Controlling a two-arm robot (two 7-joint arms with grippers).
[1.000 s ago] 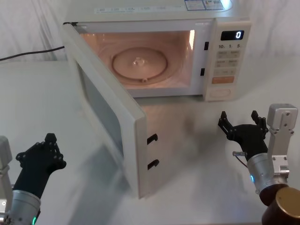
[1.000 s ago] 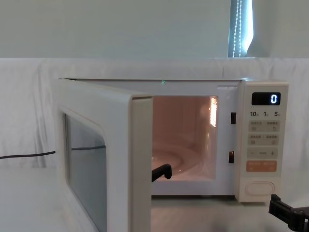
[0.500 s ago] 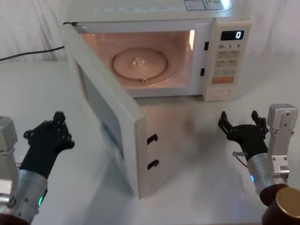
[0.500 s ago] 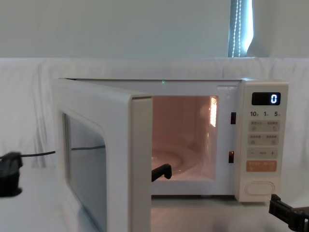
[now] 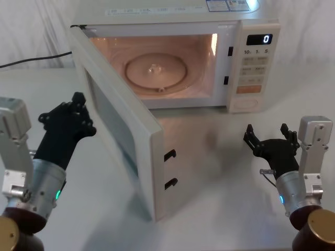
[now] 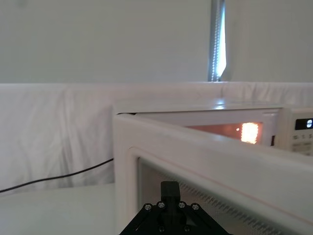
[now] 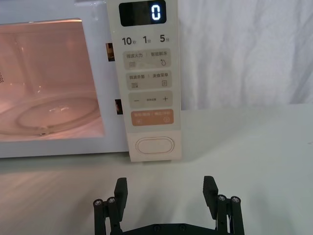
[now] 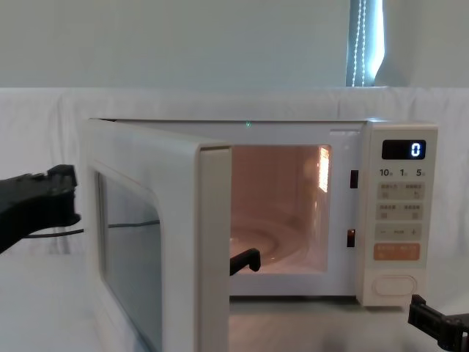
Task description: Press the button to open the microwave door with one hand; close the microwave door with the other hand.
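Microwave door [image 5: 123, 136] is swung wide open toward the desk's front, so we reckon the button press is done and closing is the step now. Our left gripper [image 5: 68, 112] sits just outside the door, its fingers shut; next it needs to push the panel shut. Right gripper [image 5: 268, 142] is spread wide near the desk's right edge, short of the button [image 7: 152, 146].

— What do you see from the chest?
— The door [image 8: 157, 242] stands wide open, cavity lit, display [image 8: 403, 149] reading 0. Your left tool [image 8: 44, 202] hangs just beside the door's outer face.
— And the right?
— Its tip [image 8: 438, 328] sits low, just below the button [image 8: 393, 285].
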